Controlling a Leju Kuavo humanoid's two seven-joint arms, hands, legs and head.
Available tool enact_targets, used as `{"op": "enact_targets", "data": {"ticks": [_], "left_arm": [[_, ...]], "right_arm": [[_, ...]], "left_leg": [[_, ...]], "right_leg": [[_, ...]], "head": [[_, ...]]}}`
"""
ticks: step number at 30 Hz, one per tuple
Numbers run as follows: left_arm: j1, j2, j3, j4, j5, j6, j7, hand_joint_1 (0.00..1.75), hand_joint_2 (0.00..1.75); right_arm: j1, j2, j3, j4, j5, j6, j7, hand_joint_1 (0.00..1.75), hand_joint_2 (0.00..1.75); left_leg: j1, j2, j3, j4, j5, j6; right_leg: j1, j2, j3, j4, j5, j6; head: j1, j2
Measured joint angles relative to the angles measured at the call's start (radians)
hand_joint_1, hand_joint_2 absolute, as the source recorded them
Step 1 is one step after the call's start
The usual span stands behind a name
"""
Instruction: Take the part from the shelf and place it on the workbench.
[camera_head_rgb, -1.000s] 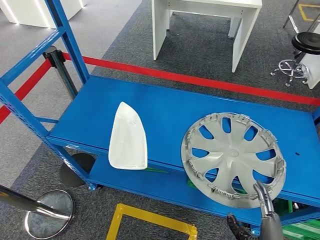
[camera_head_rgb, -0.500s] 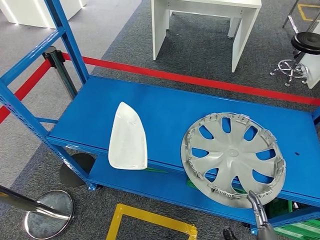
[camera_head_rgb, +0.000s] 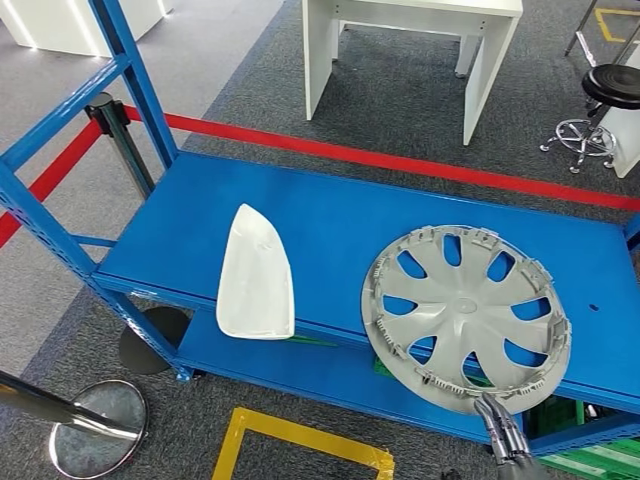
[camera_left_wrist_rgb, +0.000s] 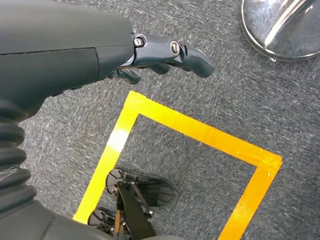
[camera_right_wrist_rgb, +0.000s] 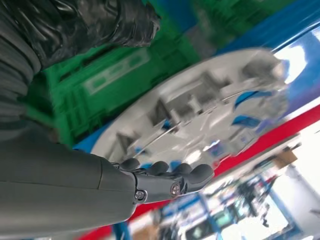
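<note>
You see the blue metal shelf in front of you, with its flat deck and a slanted blue post at the far left corner. The grey hubcap lies flat on the right part of the deck, its near edge reaching over the front edge of the shelf. A white curved cover lies on the left part of the deck, well apart from the hubcap, and its near end also reaches over the front edge. Under the deck a green crate is partly visible at the right.

Your right hand is at the lower edge of the head view, just below the near rim of the hubcap. Its fingers are stretched out together and hold nothing; whether the tips touch the rim, I cannot tell, because the wrist view is blurred. Your left hand hangs over the floor with fingers extended and nothing in it.

The floor is grey carpet with a yellow tape square near you. A red barrier belt runs behind the shelf from a black stanchion. Behind it stands a white table, and a black stool is at the far right. A round chrome base is at the lower left.
</note>
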Motion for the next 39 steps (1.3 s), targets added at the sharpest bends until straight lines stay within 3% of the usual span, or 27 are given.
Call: {"op": "enact_targets", "data": {"ticks": [3, 7, 11, 16, 21, 39], "left_arm": [[-0.001, 0.0, 0.0, 0.0, -0.011, -0.016, -0.001, 0.0, 1.75], [-0.004, 0.001, 0.0, 0.0, -0.026, -0.055, -0.007, 0.0, 1.75], [-0.005, 0.002, -0.001, 0.0, -0.035, -0.1, -0.014, 0.0, 1.75], [-0.004, 0.003, -0.006, 0.0, -0.05, -0.138, -0.017, 0.0, 1.75], [-0.004, 0.003, -0.015, 0.0, -0.06, -0.14, -0.017, 0.0, 1.75], [-0.008, 0.012, -0.045, 0.0, -0.099, -0.16, -0.016, 0.0, 1.75]], "right_arm": [[-0.032, -0.044, 0.055, 0.019, 0.122, -0.134, 0.15, 0.0, 1.75], [-0.1, -0.146, 0.176, 0.06, 0.274, -0.258, 0.381, 0.0, 1.75], [-0.166, -0.234, 0.291, 0.087, 0.318, -0.284, 0.471, 0.0, 1.75], [-0.228, -0.296, 0.361, 0.116, 0.332, -0.281, 0.51, 0.0, 1.75], [-0.282, -0.323, 0.386, 0.149, 0.337, -0.275, 0.511, 0.0, 1.75], [-0.448, -0.312, 0.375, 0.333, 0.3, -0.154, 0.433, 0.0, 1.75]], "left_leg": [[0.0, 0.0, 0.0, 0.0, 0.0, 0.0], [0.0, 0.0, 0.0, 0.0, 0.0, 0.0], [0.0, 0.0, 0.001, 0.0, 0.0, 0.0], [0.0, 0.0, 0.001, 0.0, 0.0, 0.0], [0.0, 0.0, 0.001, 0.0, 0.0, 0.0], [0.0, 0.0, 0.002, 0.0, 0.0, 0.0]], "right_leg": [[0.0, 0.0, 0.0, 0.0, 0.0, 0.0], [0.0, 0.001, 0.0, 0.0, 0.0, 0.0], [0.0, 0.0, 0.0, 0.0, 0.001, 0.001], [0.0, 0.0, 0.001, 0.0, 0.001, 0.001], [0.0, 0.0, 0.001, 0.0, 0.001, 0.001], [0.0, 0.001, 0.004, 0.0, 0.001, 0.001]], "head": [[0.0, 0.0], [0.0, 0.0], [0.0, 0.0], [0.0, 0.0], [0.0, 0.0], [0.0, 0.0]]}}
